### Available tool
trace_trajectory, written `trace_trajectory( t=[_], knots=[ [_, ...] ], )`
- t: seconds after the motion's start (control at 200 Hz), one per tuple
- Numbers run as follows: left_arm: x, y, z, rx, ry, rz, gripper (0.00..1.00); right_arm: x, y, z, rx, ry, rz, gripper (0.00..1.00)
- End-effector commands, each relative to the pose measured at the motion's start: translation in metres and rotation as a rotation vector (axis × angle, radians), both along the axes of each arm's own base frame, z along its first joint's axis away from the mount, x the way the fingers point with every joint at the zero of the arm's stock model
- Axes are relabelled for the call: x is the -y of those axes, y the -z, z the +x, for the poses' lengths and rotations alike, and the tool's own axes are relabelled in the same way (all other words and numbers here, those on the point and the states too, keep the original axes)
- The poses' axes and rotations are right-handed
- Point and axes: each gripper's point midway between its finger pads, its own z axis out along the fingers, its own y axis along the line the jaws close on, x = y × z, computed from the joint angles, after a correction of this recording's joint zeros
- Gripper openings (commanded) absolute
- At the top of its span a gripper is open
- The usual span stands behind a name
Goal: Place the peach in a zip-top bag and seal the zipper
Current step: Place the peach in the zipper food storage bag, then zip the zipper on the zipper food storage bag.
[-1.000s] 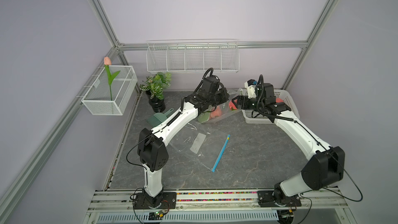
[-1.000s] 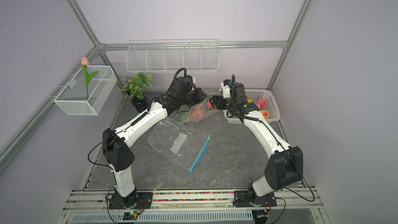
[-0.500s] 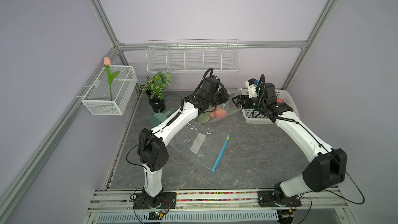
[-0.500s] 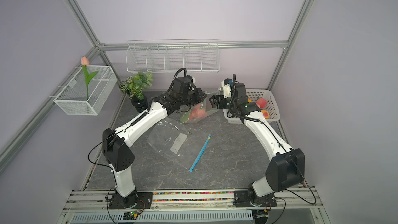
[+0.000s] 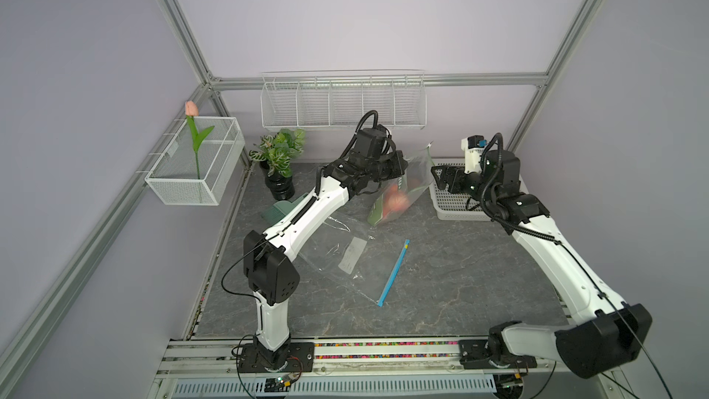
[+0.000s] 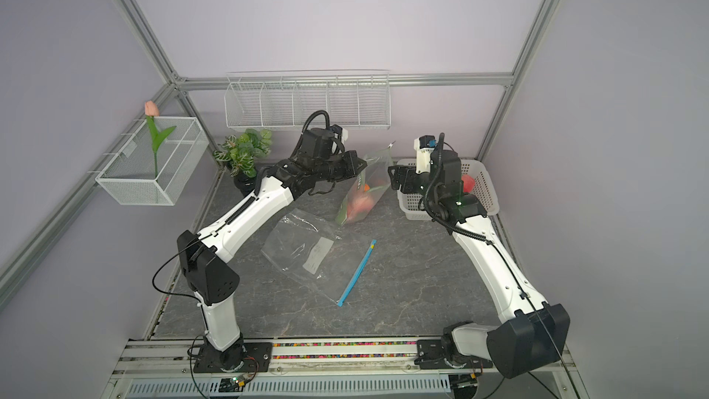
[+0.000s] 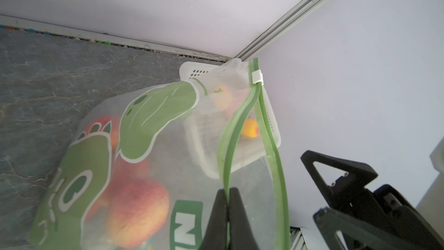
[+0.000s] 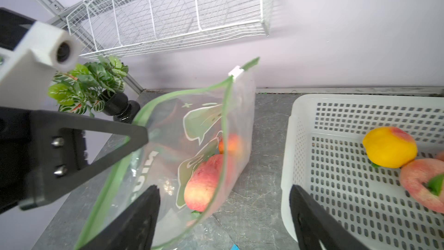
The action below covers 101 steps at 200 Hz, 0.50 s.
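left jaws pinch bag [image 7: 149, 107] | peach [image 7: 137, 210] inside, maybe two | right jaws wide

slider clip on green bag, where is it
In the right wrist view the slider clip sits at the bag's raised corner, opposite the left pincer, nearest the basket.

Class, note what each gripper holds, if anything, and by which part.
The left gripper pinches the zip-top bag by one lip of its green zipper rim. The right gripper holds nothing; its jaws stand open.
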Motion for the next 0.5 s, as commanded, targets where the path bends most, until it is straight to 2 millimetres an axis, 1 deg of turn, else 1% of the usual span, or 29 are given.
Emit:
trace_trajectory(
  t=[0.0,0.04,0.045,0.055,0.09,0.24,0.315,0.385,0.5],
  knots=[
    [-0.011,-0.008,0.003,0.053,0.046,0.061,0.00,0.015,-0.001,-0.001,0.019,0.025,0.034,0.86],
    [-0.015,-0.008,0.004,0.060,0.052,0.080,0.00,0.013,-0.001,-0.003,0.023,0.014,0.044,0.86],
    [-0.015,-0.008,0.004,0.061,0.053,0.082,0.00,0.019,-0.001,-0.001,0.024,0.027,0.045,0.86],
    [-0.016,-0.009,0.005,0.063,0.055,0.085,0.00,0.024,-0.001,0.000,0.026,0.037,0.044,0.86],
    [-0.020,-0.010,0.006,0.071,0.064,0.095,0.00,0.029,0.001,0.001,0.027,0.044,0.044,0.86],
    [-0.037,-0.023,0.007,0.143,0.122,0.147,0.00,0.034,0.008,0.001,0.050,0.029,0.016,0.85],
    [-0.046,-0.031,0.006,0.188,0.158,0.170,0.00,0.029,0.009,0.000,0.093,-0.026,-0.007,0.85],
    [-0.054,-0.035,0.008,0.200,0.186,0.178,0.00,0.025,0.010,0.001,0.125,-0.060,-0.022,0.85],
    [-0.068,-0.042,0.008,0.193,0.260,0.136,0.00,0.010,0.009,-0.002,0.205,-0.173,-0.058,0.85]
  ],
)
